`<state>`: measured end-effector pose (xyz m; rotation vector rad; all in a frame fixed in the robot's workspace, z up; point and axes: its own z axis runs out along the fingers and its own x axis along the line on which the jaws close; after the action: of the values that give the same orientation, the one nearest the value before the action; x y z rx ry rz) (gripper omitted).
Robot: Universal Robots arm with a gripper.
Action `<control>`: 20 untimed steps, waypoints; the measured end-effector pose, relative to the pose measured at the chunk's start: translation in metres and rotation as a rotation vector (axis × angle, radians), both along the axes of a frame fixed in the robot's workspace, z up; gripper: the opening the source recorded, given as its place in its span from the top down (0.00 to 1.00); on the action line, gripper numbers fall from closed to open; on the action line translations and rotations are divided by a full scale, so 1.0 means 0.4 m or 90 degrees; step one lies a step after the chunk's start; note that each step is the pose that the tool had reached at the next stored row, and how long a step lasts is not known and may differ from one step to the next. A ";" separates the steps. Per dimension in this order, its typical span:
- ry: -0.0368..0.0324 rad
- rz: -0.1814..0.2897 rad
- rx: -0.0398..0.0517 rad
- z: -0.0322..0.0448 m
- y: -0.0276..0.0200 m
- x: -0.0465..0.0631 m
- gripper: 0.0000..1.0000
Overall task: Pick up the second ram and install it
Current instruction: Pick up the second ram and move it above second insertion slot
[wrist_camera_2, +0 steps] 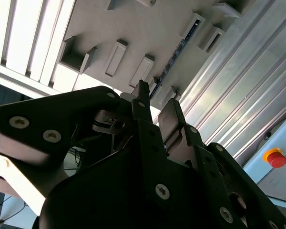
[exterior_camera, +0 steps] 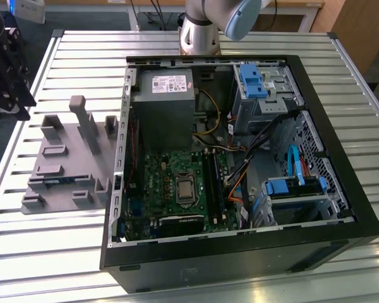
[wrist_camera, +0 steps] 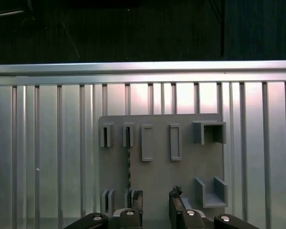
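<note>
None of the task looks done yet. The second ram [wrist_camera: 129, 164] stands on edge in its slot of the grey fixture tray [wrist_camera: 186, 174], well apart from the open computer case [exterior_camera: 240, 158] and its motherboard [exterior_camera: 170, 183]. Your gripper [wrist_camera: 156, 195] hangs above the tray, well clear of the stick, its fingers [wrist_camera: 137, 198] parted narrowly with nothing between them. Pickup and seating are both left to do.

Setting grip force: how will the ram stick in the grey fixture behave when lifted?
The ram stick looks thin and flat, so probably light and stiff. Held on edge by slots of the grey fixture, it could tip once freed.
</note>
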<state>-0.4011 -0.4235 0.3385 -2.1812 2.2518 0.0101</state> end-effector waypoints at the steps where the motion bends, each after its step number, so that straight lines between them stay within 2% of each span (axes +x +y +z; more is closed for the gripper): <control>1: 0.0000 0.000 0.0000 -0.001 0.000 0.000 0.64; 20: 0.0000 0.000 0.0000 -0.011 0.000 0.000 0.64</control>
<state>-0.4011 -0.4235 0.3341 -2.1812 2.2518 0.0099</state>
